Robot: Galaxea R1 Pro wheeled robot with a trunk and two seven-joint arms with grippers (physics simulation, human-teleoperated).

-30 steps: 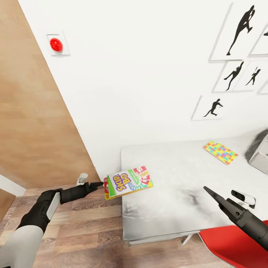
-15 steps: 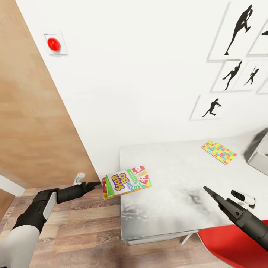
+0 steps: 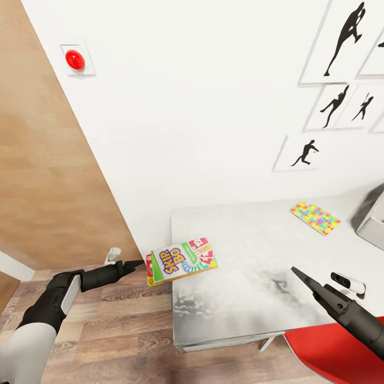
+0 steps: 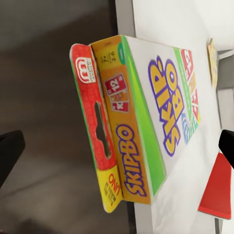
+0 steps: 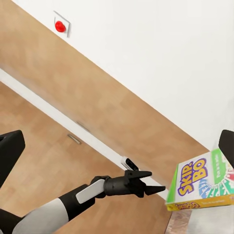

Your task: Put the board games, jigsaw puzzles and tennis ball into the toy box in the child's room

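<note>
A thick red-yellow-green board game point(image 3: 182, 261) lettered SKIP-BO lies on the table point(image 3: 256, 240), its end overhanging the table's left edge. My left gripper point(image 3: 140, 263) hovers open just off that overhanging end, its tips level with the box and not holding it. In the left wrist view the board game point(image 4: 141, 122) lies between the wide-spread fingers. A jigsaw puzzle point(image 3: 315, 217) lies flat near the back right. A corner of the grey toy box point(image 3: 373, 224) shows at the right edge. My right gripper point(image 3: 296, 272) hangs open and empty over the table's front right.
A red chair point(image 3: 330, 346) stands under my right arm at the table's front. A small black-and-white camera is mounted on the right gripper. A wooden door panel point(image 3: 48, 176) and wood floor point(image 3: 122, 330) are to the left; a white wall stands behind.
The view has shifted slightly left. The left arm has kept its place, its tips still at the box's end. Box and right arm keep their places.
</note>
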